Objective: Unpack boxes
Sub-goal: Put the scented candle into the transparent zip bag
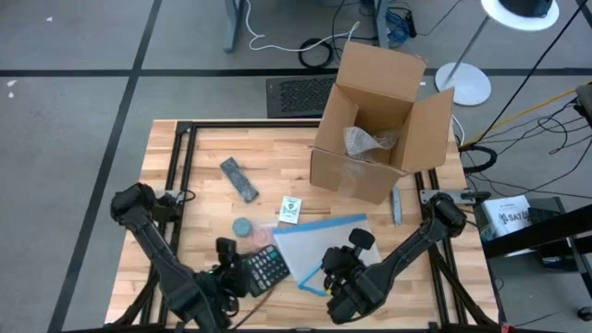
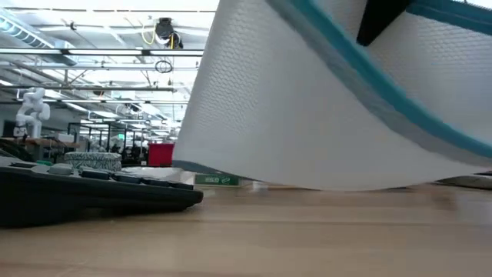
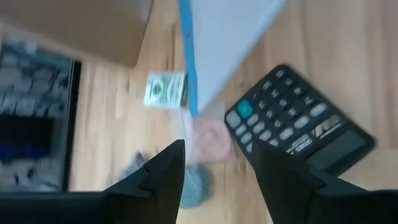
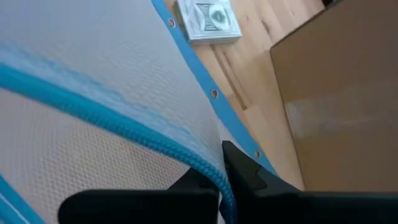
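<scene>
**Inspector:** Right claw (image 4: 227, 177) first. State?

**Assistant:** Fingers pinched tight on the blue zip edge of the pouch (image 1: 319, 243), at the near right of the table (image 1: 199, 153). Part of the pouch is lifted off the wood; the low view shows it curving up from the surface.

**Inspector:** Left claw (image 3: 214, 165)?

**Assistant:** Parted, holding nothing, raised well above the near part of the table. It is higher than the calculator (image 1: 264, 268), which lies flat on the wood next to the pouch's near left corner.

**Inspector:** Box (image 1: 384, 125)?

**Assistant:** Far right of the table, upright, all flaps open. Crumpled clear plastic (image 1: 368, 141) lies inside. Neither claw touches it; both are well apart from it.

**Inspector:** Loose items?

**Assistant:** A small white packet (image 1: 290, 210) with green print lies between box and pouch, just off the pouch's far left corner. A round grey-blue object (image 1: 242, 226) sits left of the pouch, near the calculator. A dark oblong object (image 1: 239, 178) lies at an angle farther left, mid-table. A slim grey item (image 1: 396, 205) lies in front of the box near the right edge.
</scene>
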You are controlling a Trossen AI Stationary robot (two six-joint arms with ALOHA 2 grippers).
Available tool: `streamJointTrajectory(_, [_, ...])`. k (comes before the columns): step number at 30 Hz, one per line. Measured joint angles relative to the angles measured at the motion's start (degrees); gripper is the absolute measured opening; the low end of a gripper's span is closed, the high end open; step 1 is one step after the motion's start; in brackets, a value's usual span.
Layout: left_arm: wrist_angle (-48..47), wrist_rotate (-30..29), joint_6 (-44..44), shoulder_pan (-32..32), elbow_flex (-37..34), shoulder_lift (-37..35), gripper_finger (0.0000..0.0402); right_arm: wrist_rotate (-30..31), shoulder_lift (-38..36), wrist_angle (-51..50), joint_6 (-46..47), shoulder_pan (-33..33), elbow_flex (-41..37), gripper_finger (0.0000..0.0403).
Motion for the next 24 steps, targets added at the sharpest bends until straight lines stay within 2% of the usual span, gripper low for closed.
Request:
streamJointTrajectory(4, [6.1,-1.0,-13.2,-2.1,-11.2,-2.8,0.0191,-0.9,0.0,0.1,0.1,0.2,0.0,0.0000])
streamJointTrajectory(8, [17.0,-2.4,-21.2,-4.2,-20.7,-6.3,0.0191,-2.5,0.0,0.2,0.0,0.6,0.0,0.0000])
streamJointTrajectory(11, [14.8,-4.2,-35.4,-4.2,-27.1,-9.2,0.0191,-2.7,0.0,0.3,0.0,0.9,0.0,0.0000])
streamJointTrajectory(13, [14.2,-3.6,-46.0,-3.3,-32.6,-11.8,0.0191,-2.6,0.0,0.5,0.0,0.9,0.0,0.0000])
streamJointTrajectory(15, [15.9,-2.7,-52.9,-2.5,-38.7,-15.0,0.0191,-2.0,0.0,0.9,0.2,0.9,0.0,0.0000])
streamJointTrajectory(17, [22.1,-2.2,-55.0,-1.8,-44.4,-19.1,0.0191,-1.5,-0.1,1.7,0.5,1.2,0.0,0.0000])
streamJointTrajectory(20, [32.6,-1.4,-52.4,-0.5,-51.6,-24.5,0.0197,-1.2,-0.1,1.9,0.5,1.5,0.0,0.0000])
streamJointTrajectory(24, [39.3,-0.6,-48.4,1.3,-56.0,-27.8,0.0227,-0.7,-0.1,1.9,0.5,1.8,0.0,0.0000])
